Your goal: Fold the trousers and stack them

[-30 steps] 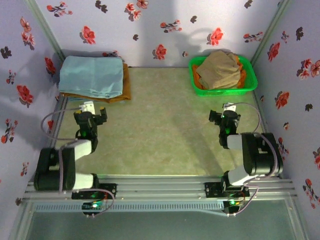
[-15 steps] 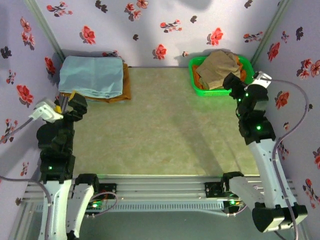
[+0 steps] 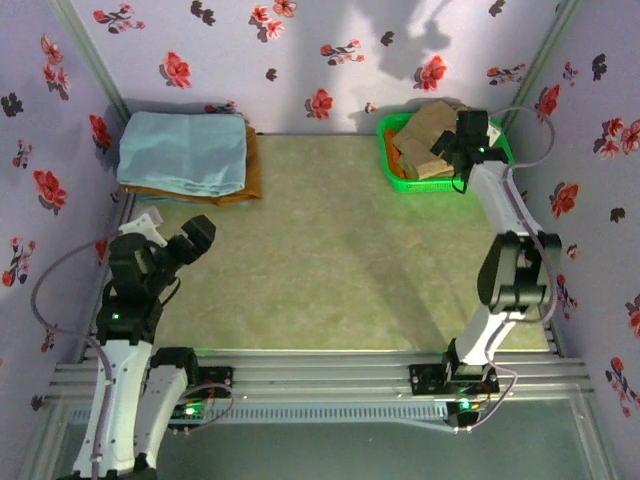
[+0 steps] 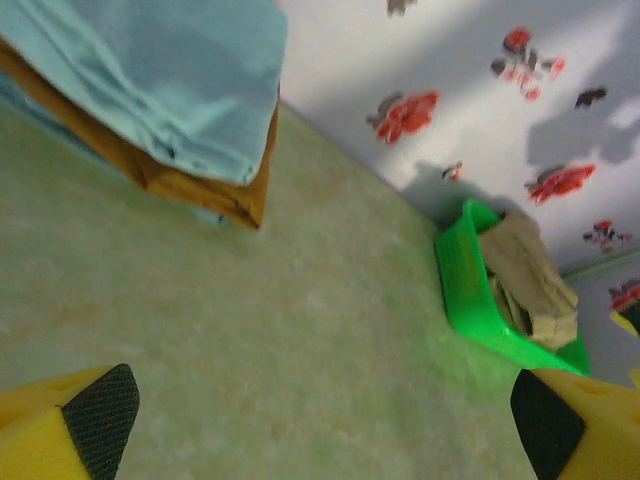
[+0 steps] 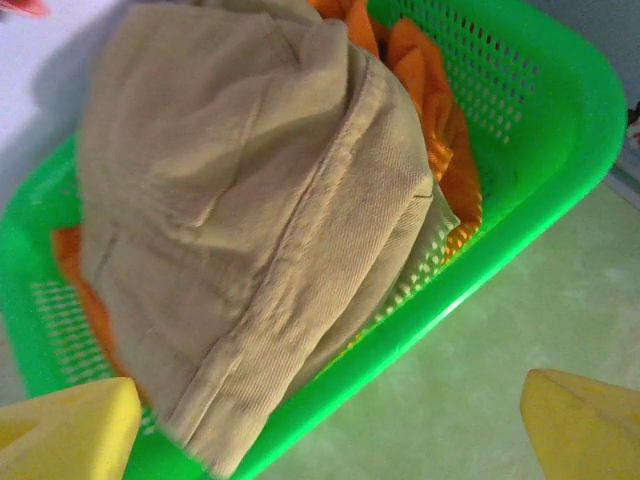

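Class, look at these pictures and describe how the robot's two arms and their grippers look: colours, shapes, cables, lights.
Both the left arm and right arm have pale grey-white links joined by black joints with green lights. A thin grey cable loops beside each. The left gripper and right gripper look black from above; up close their fingers are yellow, the left ones with black pads.

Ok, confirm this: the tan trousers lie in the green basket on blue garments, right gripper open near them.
Not blue: the garments under the trousers are orange, as the right wrist view shows. The trousers do lie in the green basket, right gripper open near them.
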Robot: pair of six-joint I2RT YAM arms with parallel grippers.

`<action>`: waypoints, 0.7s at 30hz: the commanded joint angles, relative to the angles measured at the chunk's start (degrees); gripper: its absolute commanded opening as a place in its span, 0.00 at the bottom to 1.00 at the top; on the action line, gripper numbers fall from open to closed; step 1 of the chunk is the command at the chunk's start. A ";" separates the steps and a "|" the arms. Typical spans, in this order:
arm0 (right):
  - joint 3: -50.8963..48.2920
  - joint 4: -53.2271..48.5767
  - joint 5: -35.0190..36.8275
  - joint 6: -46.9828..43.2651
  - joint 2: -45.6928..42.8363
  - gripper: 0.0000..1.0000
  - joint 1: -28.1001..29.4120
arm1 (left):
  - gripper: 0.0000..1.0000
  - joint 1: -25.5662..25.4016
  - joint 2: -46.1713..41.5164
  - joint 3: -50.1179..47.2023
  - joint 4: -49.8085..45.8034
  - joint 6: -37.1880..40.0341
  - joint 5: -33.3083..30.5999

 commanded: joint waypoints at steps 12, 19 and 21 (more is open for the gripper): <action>13.17 1.15 -12.26 2.75 18.04 0.54 -1.66 | 1.00 -0.09 2.12 -2.00 -1.03 -1.01 8.96; 12.32 3.97 -19.54 3.47 12.86 0.00 -1.57 | 0.99 -0.09 2.95 -1.31 0.23 -2.88 9.13; 11.44 6.16 -23.65 4.07 9.72 0.00 -1.53 | 0.98 -0.13 3.41 -1.36 0.68 -4.00 10.02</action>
